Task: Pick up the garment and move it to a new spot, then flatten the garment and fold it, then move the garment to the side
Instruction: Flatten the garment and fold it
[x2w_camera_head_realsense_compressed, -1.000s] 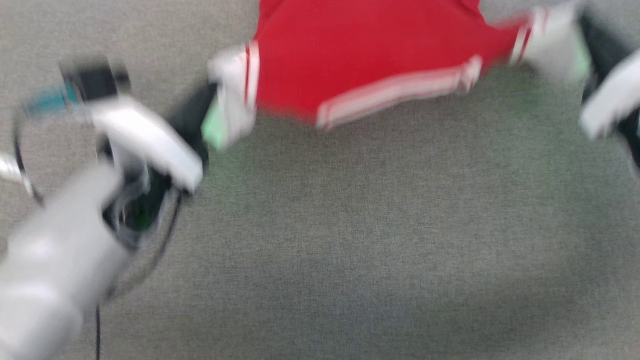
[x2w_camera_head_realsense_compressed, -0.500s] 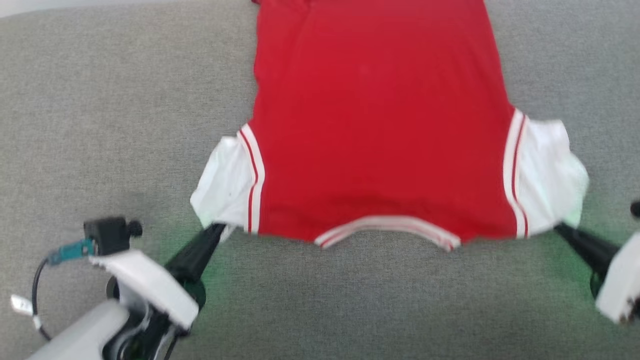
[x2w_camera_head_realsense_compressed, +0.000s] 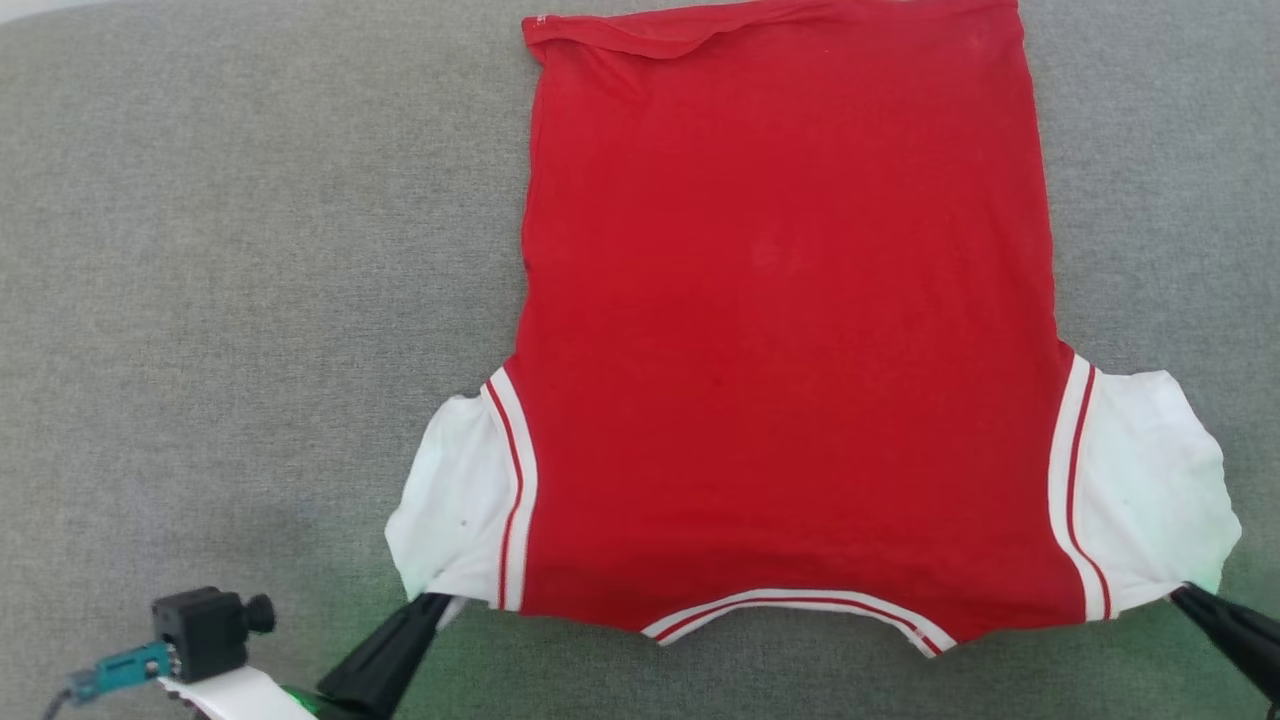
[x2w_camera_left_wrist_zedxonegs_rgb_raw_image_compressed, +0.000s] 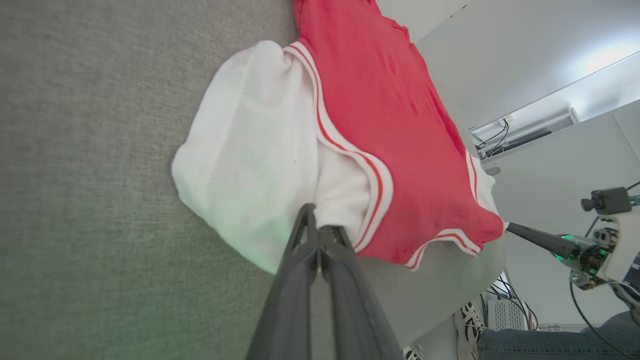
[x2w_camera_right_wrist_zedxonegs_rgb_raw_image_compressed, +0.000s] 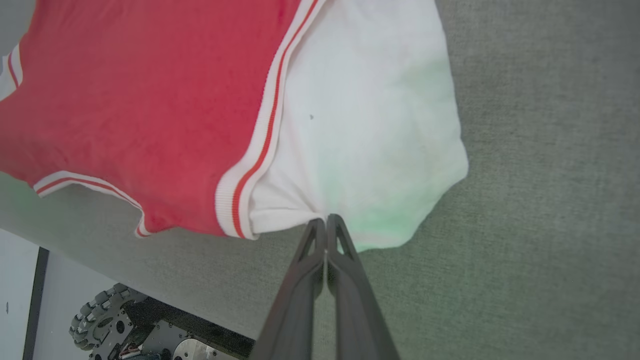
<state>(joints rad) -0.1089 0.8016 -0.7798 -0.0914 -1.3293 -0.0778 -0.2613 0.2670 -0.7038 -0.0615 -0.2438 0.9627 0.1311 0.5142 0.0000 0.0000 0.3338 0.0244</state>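
The garment (x2w_camera_head_realsense_compressed: 790, 330), a bright red jersey shirt with white sleeve ends and striped trim, lies spread flat on the grey fabric surface (x2w_camera_head_realsense_compressed: 250, 280), collar edge nearest me. My left gripper (x2w_camera_head_realsense_compressed: 437, 601) is shut on the near edge of the garment's left white sleeve (x2w_camera_left_wrist_zedxonegs_rgb_raw_image_compressed: 260, 150), its tips (x2w_camera_left_wrist_zedxonegs_rgb_raw_image_compressed: 316, 227) pinching the cloth. Over on the other side my right gripper (x2w_camera_head_realsense_compressed: 1180, 592) is shut on the near edge of the right white sleeve (x2w_camera_right_wrist_zedxonegs_rgb_raw_image_compressed: 370, 125), fingertips (x2w_camera_right_wrist_zedxonegs_rgb_raw_image_compressed: 326, 220) closed on the hem. The far hem (x2w_camera_head_realsense_compressed: 700, 30) is slightly folded over at the left.
Grey surface stretches wide to the left of the garment. Its near edge drops to the floor, where my wheeled base (x2w_camera_right_wrist_zedxonegs_rgb_raw_image_compressed: 115, 325) shows. A person's shoe and jeans leg (x2w_camera_left_wrist_zedxonegs_rgb_raw_image_compressed: 500, 335) stand beyond the edge in the left wrist view.
My arms have pulled the garment toward me, so it shifted down in the head picture, which sharpened. Both grippers stay shut on the sleeves. The garment now lies stretched flat rather than hanging bunched.
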